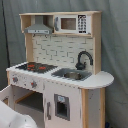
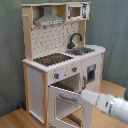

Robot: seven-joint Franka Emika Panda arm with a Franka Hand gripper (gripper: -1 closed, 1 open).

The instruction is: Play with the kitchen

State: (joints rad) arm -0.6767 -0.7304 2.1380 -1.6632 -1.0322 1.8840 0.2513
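The toy kitchen (image 1: 60,55) (image 2: 60,50) is white and light wood and shows in both exterior views. It has a black faucet (image 1: 84,59) (image 2: 75,40), a sink (image 1: 71,75), a red-ringed stovetop (image 1: 35,66) (image 2: 51,59), a grey hood (image 1: 39,26) and a microwave (image 1: 72,23) (image 2: 76,11). Its windowed oven door (image 2: 67,107) stands swung open toward the front. My gripper (image 2: 84,95) is at the door's upper outer edge, on a white arm (image 2: 110,104) coming in from the second exterior view's lower right. In the first exterior view only the arm's white body (image 1: 15,117) shows, at the lower left.
A grey curtain (image 1: 115,50) hangs behind the kitchen. The kitchen stands on a wooden floor (image 2: 15,119). Two knobs (image 2: 56,76) sit on the front panel above the oven opening, and a second cabinet door (image 1: 60,106) is closed under the sink.
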